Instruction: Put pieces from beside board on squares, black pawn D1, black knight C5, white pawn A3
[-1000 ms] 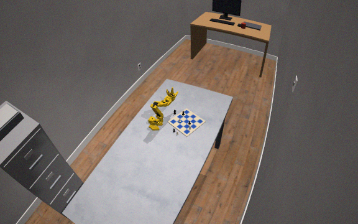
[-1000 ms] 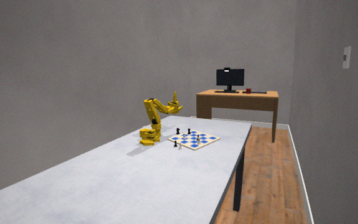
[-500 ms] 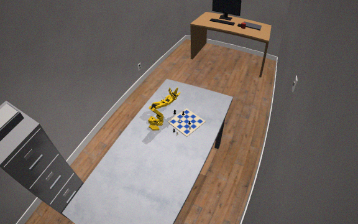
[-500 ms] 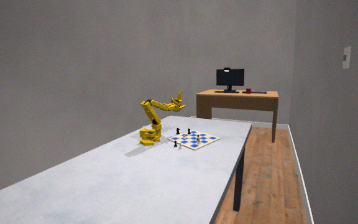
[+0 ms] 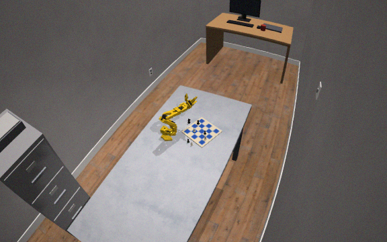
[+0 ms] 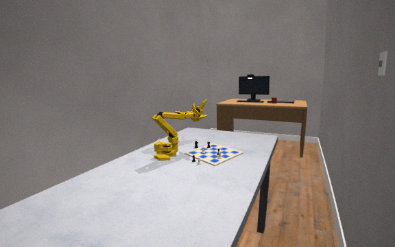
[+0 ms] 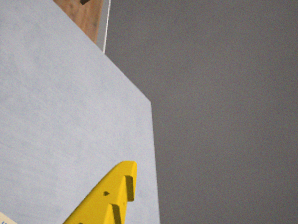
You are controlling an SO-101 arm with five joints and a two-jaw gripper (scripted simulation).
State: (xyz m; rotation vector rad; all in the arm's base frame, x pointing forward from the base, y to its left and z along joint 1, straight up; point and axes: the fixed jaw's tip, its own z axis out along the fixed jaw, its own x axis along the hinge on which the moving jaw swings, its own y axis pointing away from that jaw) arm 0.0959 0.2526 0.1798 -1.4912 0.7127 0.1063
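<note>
My gripper [image 5: 191, 97] [image 6: 206, 108] is open and empty, high above the table beyond the board's far left side. One yellow jaw shows low in the wrist view. The chessboard [image 5: 213, 137] [image 6: 228, 158] [image 7: 7, 219] lies flat. A black piece [image 5: 189, 120] [image 6: 196, 144], apparently the knight, stands beside its far left edge. The black pawn [image 5: 188, 140] [image 6: 193, 158] and the white pawn [image 5: 191, 144] [image 6: 199, 161] stand close together beside its near left edge. The edge labels are too small to read.
On the board stand a black piece [image 5: 198, 122] [image 6: 208, 145] near the far left edge, a white piece [image 5: 194, 130] [image 6: 203, 150] left of centre, and, close together, another black piece [image 5: 205, 133] [image 6: 218, 151] and a taller white one [image 5: 205, 138] [image 6: 219, 155].
</note>
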